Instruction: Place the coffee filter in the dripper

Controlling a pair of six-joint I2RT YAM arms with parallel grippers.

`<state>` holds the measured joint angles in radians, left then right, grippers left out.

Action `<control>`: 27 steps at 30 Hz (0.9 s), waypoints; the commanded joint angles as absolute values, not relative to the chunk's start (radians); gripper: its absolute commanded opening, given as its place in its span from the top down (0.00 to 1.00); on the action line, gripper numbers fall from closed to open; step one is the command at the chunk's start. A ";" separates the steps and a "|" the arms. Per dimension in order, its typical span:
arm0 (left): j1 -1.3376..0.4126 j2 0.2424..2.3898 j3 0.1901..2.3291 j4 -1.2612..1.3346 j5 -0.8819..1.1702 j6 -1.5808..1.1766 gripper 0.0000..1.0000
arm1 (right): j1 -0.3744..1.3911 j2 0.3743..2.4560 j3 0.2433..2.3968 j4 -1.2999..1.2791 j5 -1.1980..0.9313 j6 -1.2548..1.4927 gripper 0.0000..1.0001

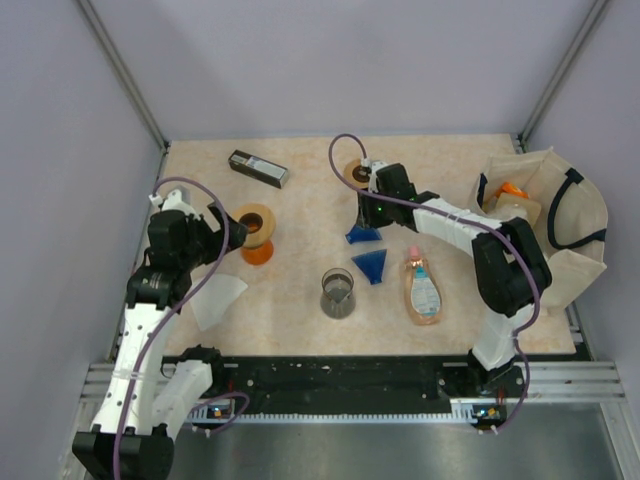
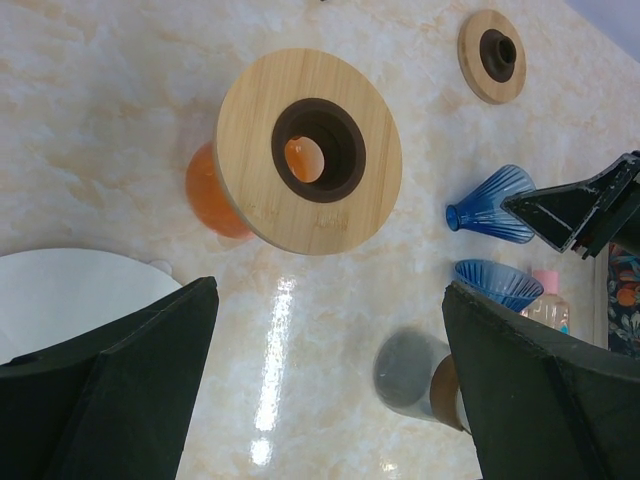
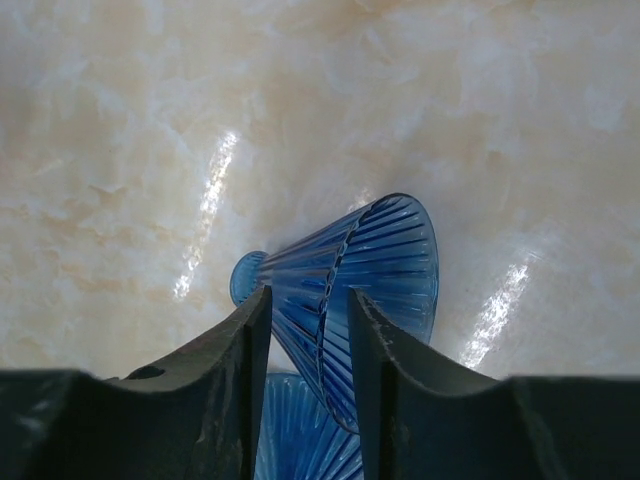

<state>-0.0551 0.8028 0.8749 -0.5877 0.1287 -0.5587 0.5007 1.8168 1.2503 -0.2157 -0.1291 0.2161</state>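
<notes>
beige marbled table (image 1: 300,200) between pale grey walls, both arms reaching in from the near edge.

on the left side, white paper coffee filter (image 1: 218,300) lying flat on the table, nearer the arm bases than the orange dripper (image 1: 257,235), apart from it and inside no dripper. orange dripper standing upright, round wooden collar on top with a dark hole at its centre.

left gripper (image 2: 328,300) spread wide, holding nothing, hanging over the table just left of the orange dripper; edge of the filter partly hidden behind one finger in the left wrist view.

toward the middle, blue dripper (image 3: 350,270), ribbed glass, lying on its side. right gripper (image 3: 308,295) down on it, fingers drawn narrow on either side of the rim wall, one against the outer ribs, the other at the mouth. cannot tell whether already pinching the glass or just short of touching.

second blue dripper (image 1: 371,265) just beside the first, on the near side, with a small glass beaker (image 1: 337,293) close to its left. bottle (image 1: 422,287) with a pink cap lying flat to the right of both. wooden disc (image 1: 356,173) with a dark centre behind the right gripper. black box (image 1: 259,168) near the far edge. cream tote bag (image 1: 545,215) at the far right, orange things inside.
</notes>
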 commanded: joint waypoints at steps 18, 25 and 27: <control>-0.054 0.819 0.973 -0.534 0.340 -0.656 0.01 | 0.609 1.370 0.916 0.204 -0.570 -0.841 1.00; -0.101 0.908 1.005 -0.391 0.551 -0.747 0.01 | 0.658 1.276 0.965 -0.061 -0.704 -1.156 1.00; -0.156 0.928 1.034 -0.396 0.496 -0.735 0.01 | 0.684 1.278 0.994 -0.126 -0.704 -1.233 1.00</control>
